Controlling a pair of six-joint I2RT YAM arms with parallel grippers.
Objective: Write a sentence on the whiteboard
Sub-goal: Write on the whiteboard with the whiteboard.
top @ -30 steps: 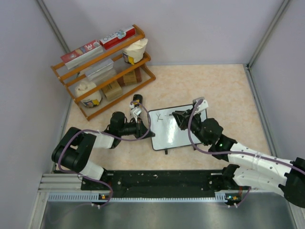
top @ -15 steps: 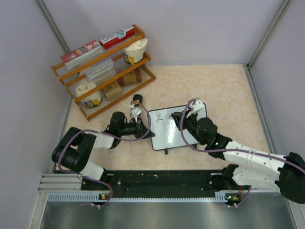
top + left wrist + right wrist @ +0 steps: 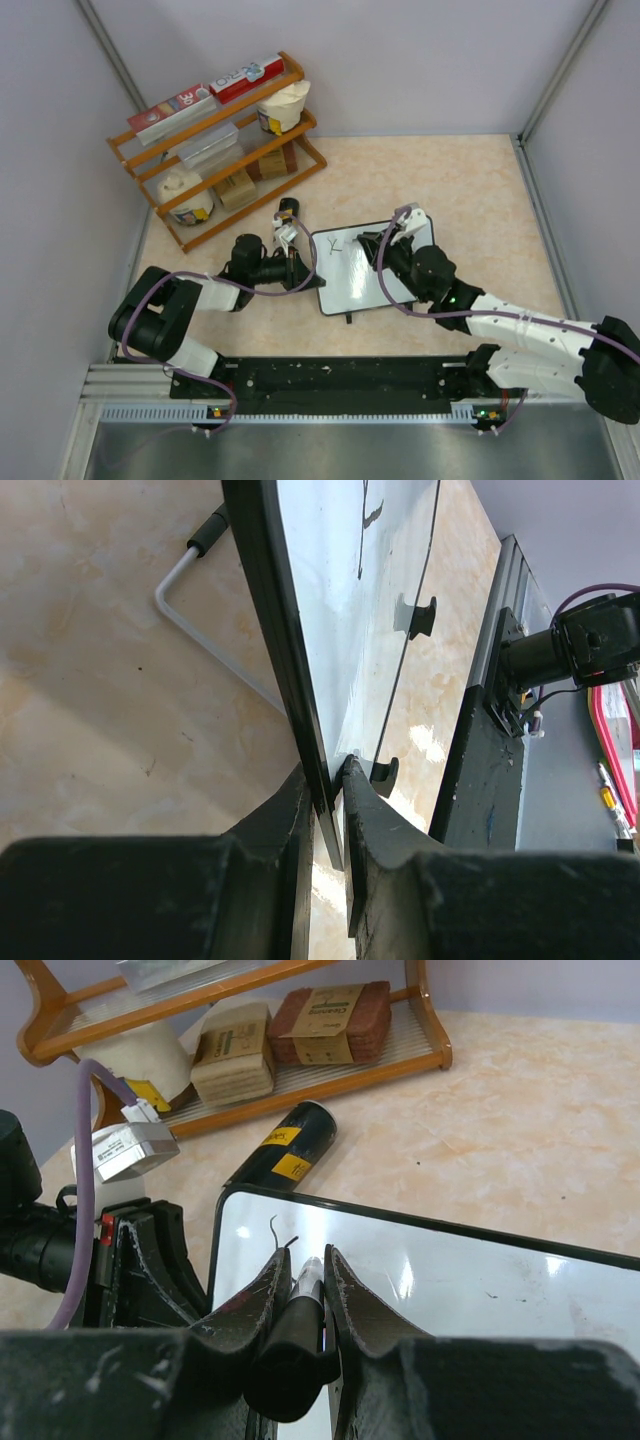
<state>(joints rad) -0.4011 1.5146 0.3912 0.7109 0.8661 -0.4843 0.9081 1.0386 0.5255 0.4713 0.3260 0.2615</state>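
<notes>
Top view first: the small white rectangular whiteboard with a thin black frame (image 3: 365, 278) sits on the beige marbled surface (image 3: 470, 180), front-middle, between my two arms. The left tool (image 3: 308, 268) is at its left edge and the right tool (image 3: 384, 243) is over its upper part. A couple of thin black marker strokes (image 3: 335, 243) show near the top-left corner, but I can't read them as letters. An orange wooden rack (image 3: 215, 150) of boxes and tubs stands back left.

Left wrist: the left tool (image 3: 325, 780) is narrow, pinched onto the whiteboard (image 3: 340, 600) frame, one finger on each side. Two small black feet (image 3: 421, 617) show along one edge.

Right wrist: the right tool (image 3: 302, 1260) clamps a black marker pen (image 3: 300, 1310), tip towards the whiteboard (image 3: 450, 1280). I can't tell whether it touches. The marker strokes (image 3: 278, 1232) are just past the tip. A black cylinder with yellow labels (image 3: 280, 1145) lies just beyond the frame.
</notes>
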